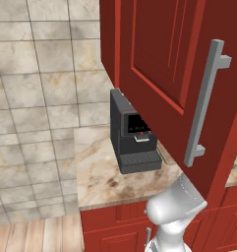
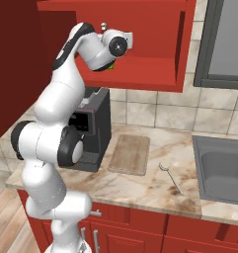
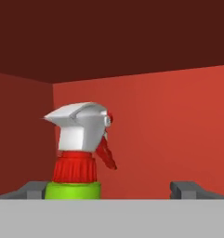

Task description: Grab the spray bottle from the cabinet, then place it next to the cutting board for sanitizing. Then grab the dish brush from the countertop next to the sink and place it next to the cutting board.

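Ahead, upright green spray bottle with white nozzle [image 3: 78, 153] stands nearer my left fingertip [image 3: 32, 189] (fingers wide apart, empty).

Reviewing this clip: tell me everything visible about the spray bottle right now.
The spray bottle stands upright inside the cabinet, near the back corner, seen in the hand view. It has a white plastic-looking spray head with the nozzle pointing to the picture's left, a red trigger hanging on the other side, a ribbed red collar, and a bright green body whose lower part is cut off. The gripper is open; the bottle sits close to one fingertip, contact unclear.
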Robot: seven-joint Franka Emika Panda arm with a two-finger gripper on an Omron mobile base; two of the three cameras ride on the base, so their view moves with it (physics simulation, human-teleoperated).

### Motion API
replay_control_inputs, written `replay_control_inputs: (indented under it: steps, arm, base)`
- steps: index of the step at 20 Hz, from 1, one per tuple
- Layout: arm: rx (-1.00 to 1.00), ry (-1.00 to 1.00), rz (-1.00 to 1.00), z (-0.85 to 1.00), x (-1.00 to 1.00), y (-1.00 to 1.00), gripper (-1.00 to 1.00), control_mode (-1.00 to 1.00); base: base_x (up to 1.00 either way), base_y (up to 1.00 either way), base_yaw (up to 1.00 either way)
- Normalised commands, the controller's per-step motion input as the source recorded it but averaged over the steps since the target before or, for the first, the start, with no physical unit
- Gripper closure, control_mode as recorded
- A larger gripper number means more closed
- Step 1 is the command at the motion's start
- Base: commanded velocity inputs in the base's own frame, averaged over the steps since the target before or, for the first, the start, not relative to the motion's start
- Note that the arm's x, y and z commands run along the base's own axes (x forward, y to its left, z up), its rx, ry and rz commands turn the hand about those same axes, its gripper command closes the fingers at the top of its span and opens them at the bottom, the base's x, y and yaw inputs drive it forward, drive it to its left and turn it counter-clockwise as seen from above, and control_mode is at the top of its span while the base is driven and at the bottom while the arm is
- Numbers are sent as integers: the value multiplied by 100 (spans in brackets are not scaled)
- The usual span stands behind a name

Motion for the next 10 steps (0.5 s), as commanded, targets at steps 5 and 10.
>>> replay_control_inputs:
  steps: [5,10]
  arm:
    - [0,0,0,-1,20,1,-100,-100]
    - [-10,-1,0,-3,-21,53,-100,-100]
  base:
    - [0,0,0]
    - [0,0,0]
